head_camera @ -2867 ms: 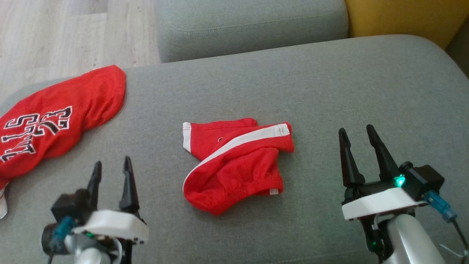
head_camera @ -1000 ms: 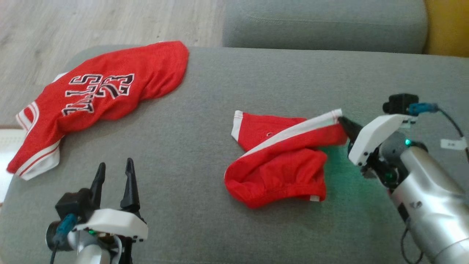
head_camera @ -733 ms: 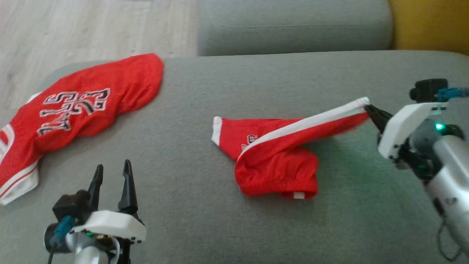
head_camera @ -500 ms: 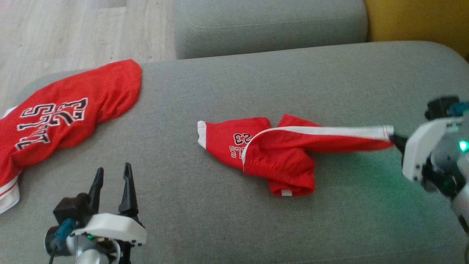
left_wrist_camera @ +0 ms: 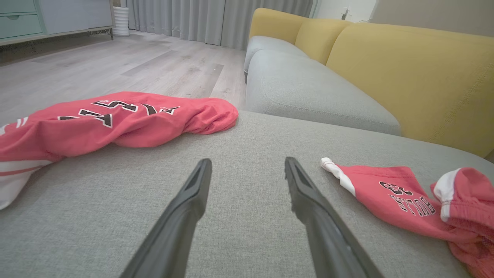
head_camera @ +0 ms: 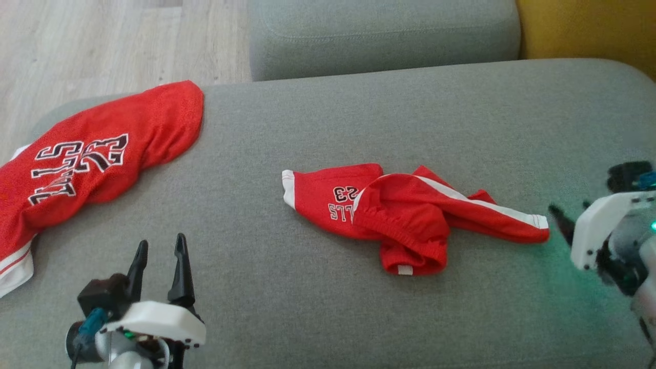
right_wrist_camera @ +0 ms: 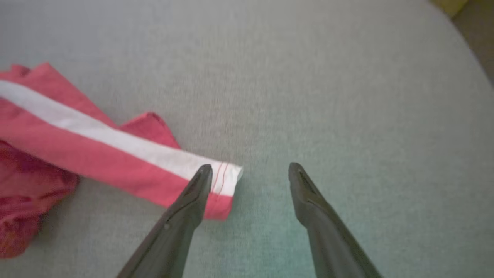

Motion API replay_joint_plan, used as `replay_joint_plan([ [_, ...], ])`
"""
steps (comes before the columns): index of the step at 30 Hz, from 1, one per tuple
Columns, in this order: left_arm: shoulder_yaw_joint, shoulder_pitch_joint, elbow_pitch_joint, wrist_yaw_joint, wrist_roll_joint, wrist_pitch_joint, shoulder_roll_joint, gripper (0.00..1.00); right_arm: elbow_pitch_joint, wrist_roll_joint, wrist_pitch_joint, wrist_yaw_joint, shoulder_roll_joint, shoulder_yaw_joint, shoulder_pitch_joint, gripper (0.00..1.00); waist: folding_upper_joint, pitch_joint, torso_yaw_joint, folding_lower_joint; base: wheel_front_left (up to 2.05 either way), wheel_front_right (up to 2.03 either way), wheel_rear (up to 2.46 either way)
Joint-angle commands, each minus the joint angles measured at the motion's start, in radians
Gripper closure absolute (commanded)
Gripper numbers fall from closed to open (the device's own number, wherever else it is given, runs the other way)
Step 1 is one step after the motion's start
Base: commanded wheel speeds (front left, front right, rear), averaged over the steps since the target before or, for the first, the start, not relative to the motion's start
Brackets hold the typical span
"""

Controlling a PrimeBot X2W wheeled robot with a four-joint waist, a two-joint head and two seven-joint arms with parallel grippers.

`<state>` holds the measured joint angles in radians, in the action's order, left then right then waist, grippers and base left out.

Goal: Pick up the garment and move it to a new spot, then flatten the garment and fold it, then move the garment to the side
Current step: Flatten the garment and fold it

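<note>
Grey, coarsely woven upholstery covers the broad sofa seat point(head_camera: 359, 102), rounded at its corners. A second grey cushion point(head_camera: 384, 36) lies at 12 o'clock, a mustard fabric backrest point(head_camera: 589, 25) at 1 o'clock and pale wood-plank floor point(head_camera: 102, 41) at 11 o'clock.

The red mesh shorts point(head_camera: 410, 215) lie crumpled just toward 3 o'clock of the seat's middle. One flat leg carries black-and-white lettering and a white hem and points to 9 o'clock. A bunched, gathered waistband sags toward 6 o'clock. The other leg stretches as a long band toward 3 o'clock, edged with a white stripe and a stitched hem.

A red mesh jersey point(head_camera: 102, 148) with outlined block lettering sprawls at 9 o'clock, well apart from the shorts.

At 7 o'clock the left fingers point(left_wrist_camera: 308, 200), dark, tapered and smooth, stand spread wide over bare cushion, holding nothing.

At 3 o'clock the right fingers point(right_wrist_camera: 185, 208) are also spread apart and empty. One tip overlaps the striped leg's hem end; whether it touches the cloth I cannot tell.
</note>
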<state>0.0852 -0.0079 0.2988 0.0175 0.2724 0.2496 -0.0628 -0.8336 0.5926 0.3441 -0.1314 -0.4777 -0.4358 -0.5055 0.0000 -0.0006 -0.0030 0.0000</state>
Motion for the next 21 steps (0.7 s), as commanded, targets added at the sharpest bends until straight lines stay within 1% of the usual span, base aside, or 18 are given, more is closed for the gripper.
replay_joint_plan([
  [1,-0.039,-0.054,-0.028,0.0,-0.01,0.012,-0.006,0.0,0.032,-0.011,-0.049,0.001,-0.012,0.023,-0.05,0.0,0.0,-0.007,-0.003,0.0,0.0,0.0,0.0],
  [4,-0.043,-0.048,-0.033,0.001,-0.011,0.012,-0.005,0.0,0.071,-0.022,-0.179,0.001,0.021,0.115,-0.045,0.0,0.0,-0.018,-0.007,0.0,0.0,0.0,0.0],
  [7,-0.047,-0.042,-0.036,0.0,-0.009,0.012,-0.004,0.0,0.12,-0.04,-0.285,0.001,0.08,0.193,-0.005,0.0,0.0,-0.023,-0.01,0.0,0.0,0.0,0.0],
  [8,-0.047,-0.042,-0.035,-0.002,-0.009,0.012,-0.004,0.0,0.137,-0.052,-0.31,0.001,0.098,0.211,0.013,0.0,0.0,-0.023,-0.011,0.0,0.0,0.0,0.0],
  [9,-0.047,-0.042,-0.035,-0.002,-0.009,0.012,-0.004,0.0,0.137,-0.052,-0.31,0.001,0.098,0.211,0.013,0.0,0.0,-0.023,-0.011,0.0,0.0,0.0,0.0],
  [11,-0.045,-0.044,-0.033,-0.006,-0.01,0.012,-0.004,0.0,0.171,-0.066,-0.343,0.001,0.14,0.241,0.048,0.0,0.0,-0.024,-0.013,0.0,0.0,0.0,0.0],
  [12,-0.044,-0.052,-0.029,-0.01,-0.011,0.012,-0.008,0.0,0.209,-0.086,-0.37,0.001,0.171,0.265,0.079,0.0,0.0,-0.023,-0.018,0.0,0.0,0.0,0.0],
  [15,-0.036,-0.075,-0.031,-0.033,0.011,-0.004,-0.008,0.0,0.27,-0.111,-0.402,0.001,0.213,0.301,0.119,0.0,0.0,-0.02,-0.027,0.0,0.0,0.0,0.0],
  [18,-0.023,-0.115,-0.046,-0.081,0.074,-0.082,-0.007,0.0,0.342,-0.135,-0.426,0.001,0.243,0.329,0.157,0.0,0.0,-0.018,-0.04,0.0,0.0,0.0,0.0],
  [21,0.002,-0.188,-0.06,-0.12,0.141,-0.218,-0.03,0.0,0.403,-0.155,-0.433,0.001,0.266,0.352,0.192,0.0,0.0,-0.016,-0.056,0.0,0.0,0.0,0.0],
])
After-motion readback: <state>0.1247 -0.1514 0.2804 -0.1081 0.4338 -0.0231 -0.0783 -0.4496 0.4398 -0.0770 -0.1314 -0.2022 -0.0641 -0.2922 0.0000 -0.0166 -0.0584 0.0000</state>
